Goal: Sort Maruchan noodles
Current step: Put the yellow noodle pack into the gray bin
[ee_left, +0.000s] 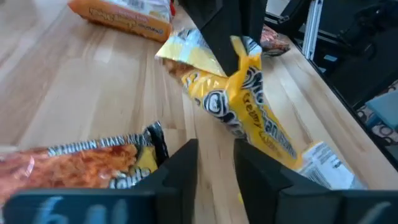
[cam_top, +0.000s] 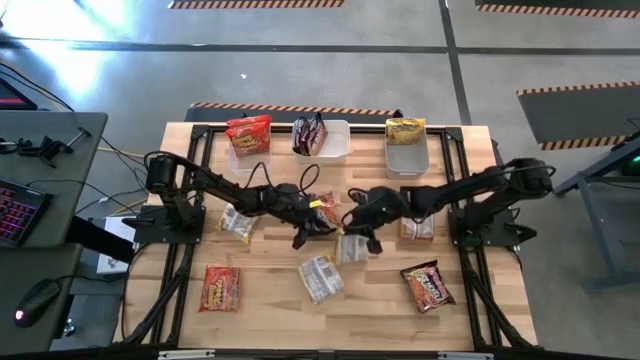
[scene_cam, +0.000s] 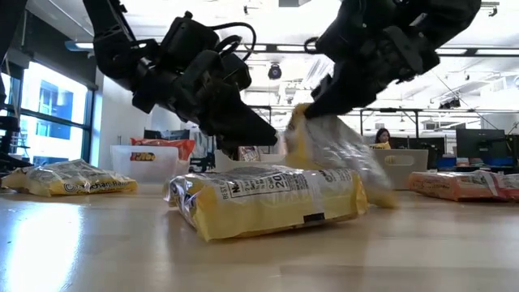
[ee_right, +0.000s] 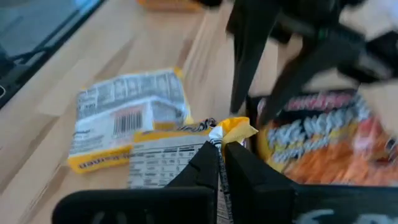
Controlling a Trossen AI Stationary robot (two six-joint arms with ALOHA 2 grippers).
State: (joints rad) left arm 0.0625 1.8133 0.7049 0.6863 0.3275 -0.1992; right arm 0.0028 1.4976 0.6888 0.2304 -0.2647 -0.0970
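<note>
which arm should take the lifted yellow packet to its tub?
Right, probably. The right claw is shut on the yellow packet, already lifted by one end, and the tub with the yellow packets sits on the right arm's side. The left claw holds nothing I can see.

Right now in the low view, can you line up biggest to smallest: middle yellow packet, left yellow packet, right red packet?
1. Middle yellow packet, nearest the camera.
2 and 3. Left yellow packet and right red packet look alike.
</note>
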